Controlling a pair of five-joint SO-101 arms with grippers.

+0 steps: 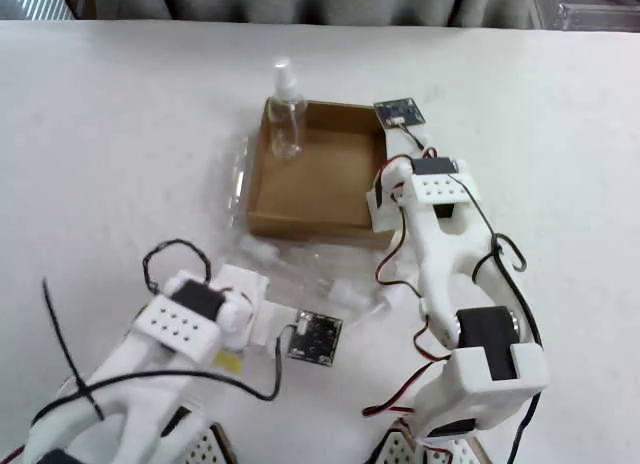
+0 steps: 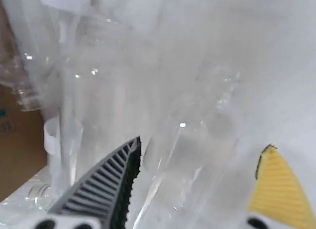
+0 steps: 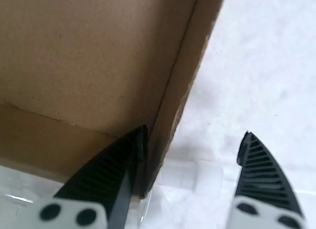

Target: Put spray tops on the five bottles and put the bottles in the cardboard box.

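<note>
The cardboard box sits mid-table. One clear bottle with a white spray top stands in its far left corner. Several clear bottles and white spray tops lie on the table just in front of the box. My left gripper is open, and a lying clear bottle sits between its black and yellow fingers. A white spray top with its tube lies beside it. My right gripper is open over the box's near right corner, one finger inside the box wall, the other outside.
A clear bottle lies against the box's left side. The left arm is at the near left and the right arm at the near right, both with loose cables. Bare table lies to the far left and right.
</note>
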